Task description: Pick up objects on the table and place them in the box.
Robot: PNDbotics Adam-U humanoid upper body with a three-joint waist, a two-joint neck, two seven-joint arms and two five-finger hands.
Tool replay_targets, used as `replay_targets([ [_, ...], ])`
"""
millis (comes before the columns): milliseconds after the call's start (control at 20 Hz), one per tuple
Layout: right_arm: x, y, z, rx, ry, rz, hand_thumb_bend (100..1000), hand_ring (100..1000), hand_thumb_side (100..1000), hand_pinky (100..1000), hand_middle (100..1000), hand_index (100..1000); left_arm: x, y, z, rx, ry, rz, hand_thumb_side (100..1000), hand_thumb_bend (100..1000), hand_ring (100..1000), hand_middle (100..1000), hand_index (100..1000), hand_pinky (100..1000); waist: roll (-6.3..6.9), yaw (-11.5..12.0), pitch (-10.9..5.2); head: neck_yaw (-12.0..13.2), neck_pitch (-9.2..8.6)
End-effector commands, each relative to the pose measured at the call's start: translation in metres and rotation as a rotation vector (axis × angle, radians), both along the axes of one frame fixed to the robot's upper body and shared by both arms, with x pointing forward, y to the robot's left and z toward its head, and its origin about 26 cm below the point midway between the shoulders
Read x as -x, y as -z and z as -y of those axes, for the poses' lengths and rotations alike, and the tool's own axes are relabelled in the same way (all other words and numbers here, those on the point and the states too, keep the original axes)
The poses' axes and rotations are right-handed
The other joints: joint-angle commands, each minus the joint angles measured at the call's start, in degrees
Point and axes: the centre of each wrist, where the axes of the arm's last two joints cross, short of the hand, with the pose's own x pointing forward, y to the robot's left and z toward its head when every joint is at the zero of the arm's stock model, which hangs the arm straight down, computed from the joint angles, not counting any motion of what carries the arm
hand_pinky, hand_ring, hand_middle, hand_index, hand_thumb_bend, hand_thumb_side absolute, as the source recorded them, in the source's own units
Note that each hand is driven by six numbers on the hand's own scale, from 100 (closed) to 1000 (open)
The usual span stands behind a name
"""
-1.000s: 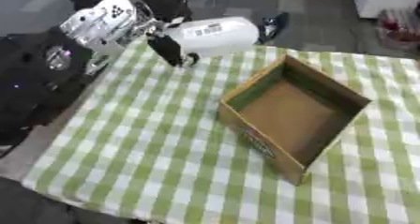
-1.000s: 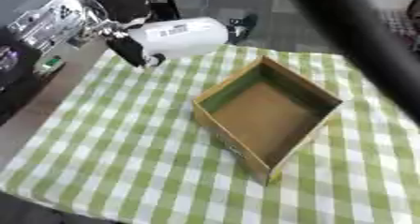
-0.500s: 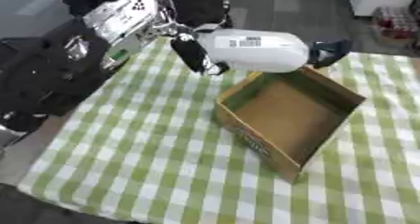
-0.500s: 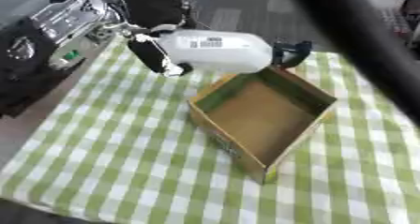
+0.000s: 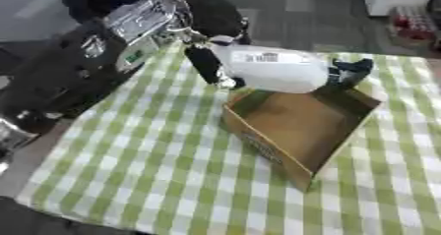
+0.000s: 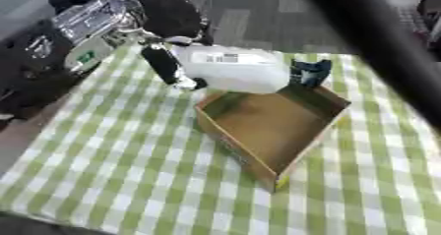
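A: Starting with the left eye view, we have the left hand (image 5: 205, 62) curled round the butt end of a white bottle (image 5: 274, 71) with a dark cap, holding it on its side above the far rim of the cardboard box (image 5: 297, 126). The box looks empty.

B: And the cap end pokes past the far corner. We'd want to bring the bottle nearer the middle of the box before letting go, or it could catch the wall and roll off onto the green check cloth (image 5: 155, 155).

A: Switching to the right eye view, same story: the fingers (image 6: 164, 67) are wrapped round the bottle's end and the body lies across the back edge.

B: We'd lower it first, then release. The right hand we can't see; only a dark blur crosses that side.
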Motion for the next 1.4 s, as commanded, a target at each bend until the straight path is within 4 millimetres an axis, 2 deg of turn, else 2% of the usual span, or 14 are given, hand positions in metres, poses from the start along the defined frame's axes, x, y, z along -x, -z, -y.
replay_targets([
  [50,0.0,-0.01,0.0,0.017,-0.008,0.027,361,576,965,441,575,842,-0.004,-0.007,-0.002,-0.01,-0.027,-0.041,1000,580,794,825,770,792,-0.14,-0.1,-0.46,0.3,-0.22],
  [100,0.0,-0.01,0.0,0.016,-0.009,0.027,361,576,965,441,575,842,-0.004,-0.006,-0.001,-0.007,-0.023,-0.051,1000,574,788,820,768,786,-0.13,-0.1,-0.45,0.2,-0.22],
  [250,0.0,-0.011,0.0,0.016,-0.011,0.028,362,576,965,441,575,842,-0.003,-0.007,0.002,0.016,0.011,-0.052,1000,644,826,845,778,822,-0.13,-0.2,-0.44,0.1,-0.22],
  [400,0.0,-0.011,0.0,0.017,-0.013,0.028,362,576,965,441,575,842,-0.002,-0.009,0.002,0.054,0.053,-0.027,1000,647,825,842,775,819,-0.12,-0.2,-0.46,-0.1,-0.22],
  [600,0.0,-0.011,0.0,0.014,-0.011,0.03,363,576,965,441,575,842,0.007,-0.012,-0.006,0.131,0.06,0.037,1000,584,812,832,767,795,-0.13,0.1,-0.34,-0.5,-0.22],
  [650,0.0,-0.011,0.0,0.012,-0.009,0.031,365,576,963,442,571,841,0.011,-0.012,-0.009,0.148,0.052,0.051,1000,544,774,802,753,768,-0.15,0.2,-0.29,-0.7,-0.22],
  [750,0.0,-0.012,0.002,0.007,-0.001,0.034,368,576,963,442,569,841,0.022,-0.006,-0.017,0.195,-0.009,0.057,1000,532,777,811,755,742,-0.28,0.6,-0.16,-1.4,-0.22],
  [850,0.001,-0.011,0.003,0.004,0.009,0.035,363,576,963,441,568,841,0.033,0.003,-0.023,0.257,-0.069,0.051,1000,463,759,799,752,691,-0.49,1.2,-0.08,-2.2,-0.58],
  [950,0.002,-0.009,0.005,0.002,0.022,0.034,363,576,956,440,567,841,0.046,0.015,-0.025,0.372,-0.116,0.059,1000,447,733,790,754,614,-0.83,1.9,-0.01,-3.3,-1.46],
  [1000,0.003,-0.008,0.007,0.001,0.031,0.032,358,575,967,439,567,841,0.053,0.026,-0.024,0.487,-0.13,0.069,1000,427,708,772,756,545,-1.13,2.4,0.02,-4.1,-1.99],
  [1100,0.004,-0.005,0.009,0.002,0.047,0.028,355,575,969,438,566,841,0.065,0.042,-0.021,0.689,-0.146,0.113,994,408,682,756,760,485,-1.61,3.2,0.06,-5.1,-2.79],
  [1300,0.007,0.002,0.011,0.005,0.073,0.019,343,574,981,433,563,843,0.076,0.056,-0.011,1.056,-0.147,0.29,941,393,626,719,746,416,-2.87,4.6,0.52,-7.0,-4.99],
  [1400,0.008,0.007,0.012,0.012,0.084,0.011,337,573,986,430,561,845,0.076,0.057,-0.006,1.133,-0.128,0.374,933,394,621,714,741,413,-3.33,5.3,0.7,-7.9,-6.21],
])
